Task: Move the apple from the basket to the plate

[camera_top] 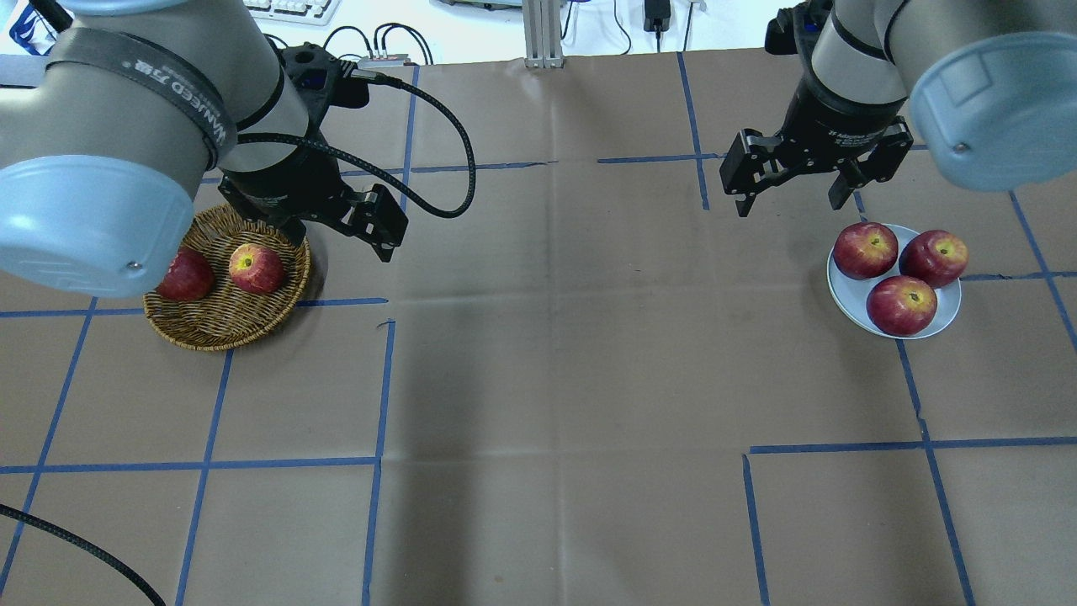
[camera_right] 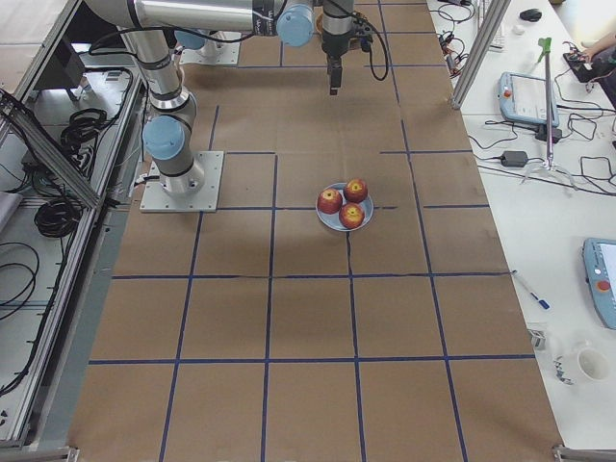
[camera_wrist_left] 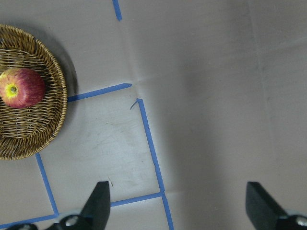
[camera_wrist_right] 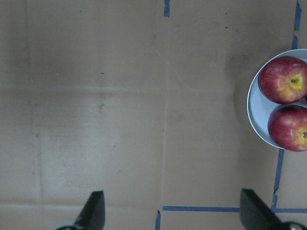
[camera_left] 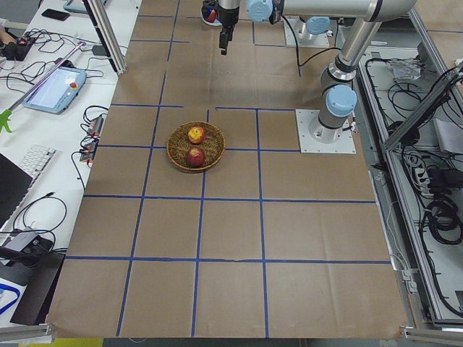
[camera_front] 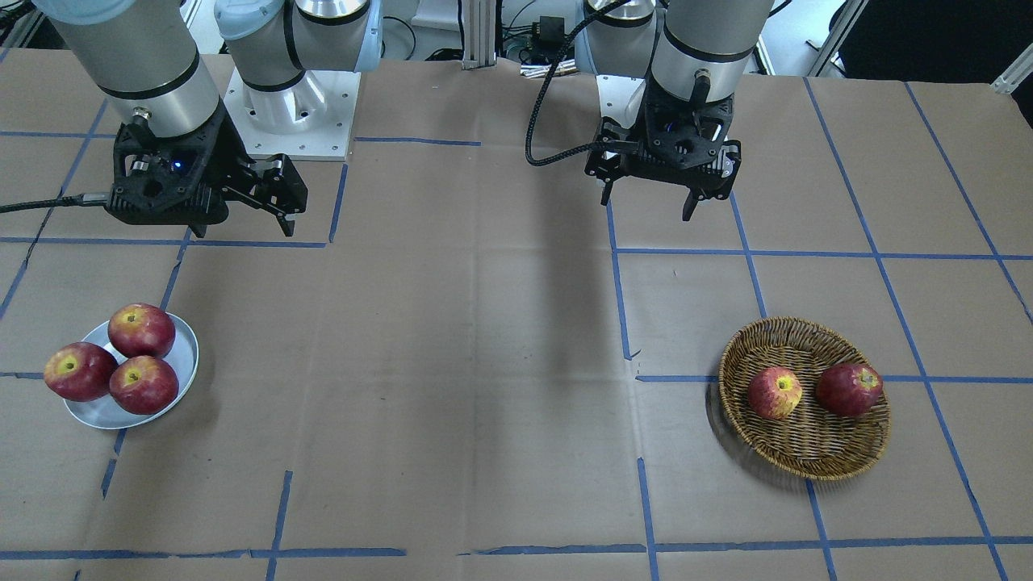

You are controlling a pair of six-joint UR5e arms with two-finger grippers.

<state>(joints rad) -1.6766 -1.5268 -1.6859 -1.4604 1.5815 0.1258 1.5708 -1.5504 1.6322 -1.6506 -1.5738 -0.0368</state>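
Observation:
The pinkish-red apple with a yellow stem patch lies in the brown wicker basket, beside a darker red apple. It also shows in the front view and at the left edge of the left wrist view. My left gripper is open and empty, raised above the table beside the basket. The grey-blue plate holds three dark red apples. My right gripper is open and empty, raised just beside the plate, toward the table's middle.
Brown paper with blue tape lines covers the table. A black cable loops from the left wrist. The plate's rim and two of its apples show at the right edge of the right wrist view. Both arm bases stand at the robot's side.

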